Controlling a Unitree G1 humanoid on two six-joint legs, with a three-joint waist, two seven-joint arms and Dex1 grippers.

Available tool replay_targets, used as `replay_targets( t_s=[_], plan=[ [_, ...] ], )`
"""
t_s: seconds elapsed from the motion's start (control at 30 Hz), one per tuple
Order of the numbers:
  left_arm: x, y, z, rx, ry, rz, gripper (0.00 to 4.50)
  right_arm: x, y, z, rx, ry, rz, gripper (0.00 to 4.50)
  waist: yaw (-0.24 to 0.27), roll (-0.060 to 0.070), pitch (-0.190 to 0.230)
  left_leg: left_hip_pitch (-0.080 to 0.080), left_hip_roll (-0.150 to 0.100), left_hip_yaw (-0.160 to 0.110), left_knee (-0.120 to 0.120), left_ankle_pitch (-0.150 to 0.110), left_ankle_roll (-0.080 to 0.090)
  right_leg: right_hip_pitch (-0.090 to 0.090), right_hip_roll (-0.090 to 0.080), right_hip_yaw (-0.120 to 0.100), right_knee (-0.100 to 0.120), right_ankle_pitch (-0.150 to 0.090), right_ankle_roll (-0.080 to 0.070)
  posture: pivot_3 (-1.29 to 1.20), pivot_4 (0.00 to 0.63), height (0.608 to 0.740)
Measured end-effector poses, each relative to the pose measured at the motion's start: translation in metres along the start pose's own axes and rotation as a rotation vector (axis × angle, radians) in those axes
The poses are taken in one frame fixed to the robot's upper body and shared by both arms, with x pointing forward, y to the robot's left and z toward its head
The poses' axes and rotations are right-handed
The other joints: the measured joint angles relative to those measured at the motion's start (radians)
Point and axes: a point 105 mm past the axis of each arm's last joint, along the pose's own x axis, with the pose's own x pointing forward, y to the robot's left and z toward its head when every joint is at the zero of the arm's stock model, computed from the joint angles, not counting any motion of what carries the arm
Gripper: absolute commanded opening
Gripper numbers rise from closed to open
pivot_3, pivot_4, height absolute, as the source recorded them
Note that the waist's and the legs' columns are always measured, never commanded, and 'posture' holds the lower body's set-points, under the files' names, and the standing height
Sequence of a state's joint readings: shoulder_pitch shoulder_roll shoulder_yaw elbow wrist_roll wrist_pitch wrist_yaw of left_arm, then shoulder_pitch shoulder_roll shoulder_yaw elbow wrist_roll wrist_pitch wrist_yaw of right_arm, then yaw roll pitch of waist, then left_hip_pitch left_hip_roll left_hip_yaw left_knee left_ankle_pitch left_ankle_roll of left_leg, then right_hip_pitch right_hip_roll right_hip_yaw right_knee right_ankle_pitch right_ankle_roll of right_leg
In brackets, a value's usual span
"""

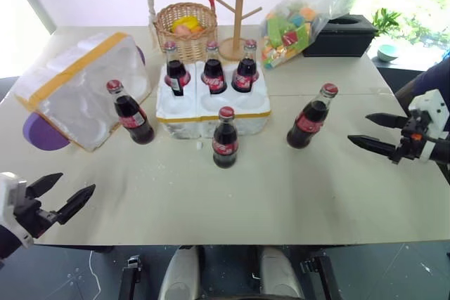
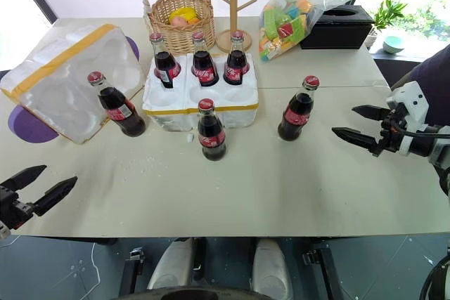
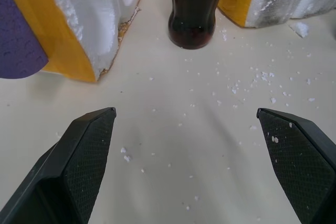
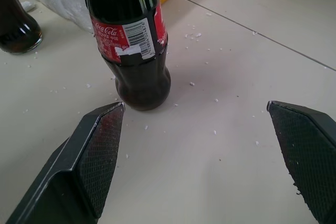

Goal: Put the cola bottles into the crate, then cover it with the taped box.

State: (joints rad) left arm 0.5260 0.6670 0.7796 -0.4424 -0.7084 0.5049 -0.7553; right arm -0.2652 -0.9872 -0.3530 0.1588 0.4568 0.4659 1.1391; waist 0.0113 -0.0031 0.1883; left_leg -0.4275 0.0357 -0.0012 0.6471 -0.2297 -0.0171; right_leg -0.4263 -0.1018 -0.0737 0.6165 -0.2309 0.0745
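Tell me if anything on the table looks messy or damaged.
Small white foam crumbs are scattered over the cream tabletop in front of the low white styrofoam crate, and the large yellow-taped white styrofoam box lies tipped over, hollow showing.

Open left tool (image 3: 191,166) faces 1 cola bottle (image 3: 194,11) between foam pieces.

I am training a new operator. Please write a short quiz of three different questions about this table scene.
1. How many cola bottles stand in the crate?
2. True or false: the taped box already covers the crate.
3. Which gripper is nearest the bottle at the right: A) left gripper B) right gripper?

Key: 1. Three, in the far row. 2. False; it lies beside the crate. 3. B.
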Motion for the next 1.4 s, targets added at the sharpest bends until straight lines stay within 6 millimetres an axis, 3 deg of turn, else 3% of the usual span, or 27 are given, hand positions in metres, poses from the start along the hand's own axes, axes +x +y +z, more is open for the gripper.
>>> replay_targets(
  t_s=[0.3,0.53,0.6,0.7,0.8,1.0,1.2,1.37,1.4],
  plan=[
    [0.008,-0.002,0.004,-0.03,-0.02,-0.011,4.5,0.002,0.001,-0.003,0.002,-0.003,-0.016,4.45,0.0,0.0,0.0,0.0,0.0,0.001,0.001,0.0,0.0,0.0,0.0,0.001,0.002,0.0,0.0,0.0,0.15,0.74],
    [0.035,-0.004,0.029,-0.039,-0.142,-0.053,4.5,-0.004,0.002,-0.003,0.02,-0.002,-0.023,4.45,0.003,0.0,0.0,0.001,0.0,0.001,0.002,0.0,0.0,0.0,0.001,0.003,0.004,0.001,-0.001,0.0,0.15,0.74],
    [0.046,0.0,0.036,-0.049,-0.174,-0.051,4.5,-0.013,0.004,0.011,0.025,-0.021,-0.023,4.45,0.003,0.001,0.0,0.001,0.0,0.001,0.002,0.0,0.0,0.0,0.001,0.003,0.005,0.001,-0.001,0.0,0.15,0.74],
    [0.067,0.001,0.047,-0.047,-0.21,-0.07,4.5,-0.034,0.016,0.047,-0.002,-0.072,0.008,4.45,0.005,0.001,0.0,0.002,0.0,0.001,0.002,0.0,0.0,0.0,0.002,0.004,0.008,0.001,-0.001,0.0,0.15,0.74],
    [0.086,0.003,0.058,-0.031,-0.227,-0.085,4.5,-0.048,0.049,0.087,-0.062,-0.118,0.123,4.45,0.003,-0.001,0.0,0.003,0.002,0.0,0.002,0.0,0.0,0.0,0.004,0.004,0.008,0.001,-0.001,0.0,0.15,0.74],
    [0.125,0.003,0.071,0.019,-0.243,-0.136,4.5,-0.067,0.11,0.14,-0.094,-0.199,0.359,4.45,0.001,-0.004,0.0,0.004,0.003,0.002,0.003,0.0,0.0,0.0,0.005,0.006,0.009,0.001,-0.002,0.0,0.15,0.74],
    [0.161,0.003,0.075,0.074,-0.222,-0.18,4.5,-0.068,0.143,0.163,-0.117,-0.265,0.486,4.45,0.004,-0.006,0.001,0.003,0.003,0.004,0.003,0.0,0.0,-0.001,0.005,0.007,0.008,0.002,-0.002,0.0,0.15,0.74],
    [0.177,-0.001,0.072,0.106,-0.188,-0.228,4.5,-0.059,0.154,0.164,-0.109,-0.264,0.527,4.45,0.001,-0.007,0.001,0.003,0.003,0.005,0.003,0.0,0.001,-0.001,0.005,0.009,0.008,0.002,-0.002,0.0,0.15,0.74],
    [0.178,-0.002,0.07,0.114,-0.184,-0.238,4.25,-0.057,0.154,0.163,-0.107,-0.263,0.528,4.48,0.0,-0.007,0.001,0.003,0.003,0.006,0.002,0.0,0.001,-0.002,0.005,0.009,0.008,0.002,-0.002,0.0,0.15,0.74]
  ],
)
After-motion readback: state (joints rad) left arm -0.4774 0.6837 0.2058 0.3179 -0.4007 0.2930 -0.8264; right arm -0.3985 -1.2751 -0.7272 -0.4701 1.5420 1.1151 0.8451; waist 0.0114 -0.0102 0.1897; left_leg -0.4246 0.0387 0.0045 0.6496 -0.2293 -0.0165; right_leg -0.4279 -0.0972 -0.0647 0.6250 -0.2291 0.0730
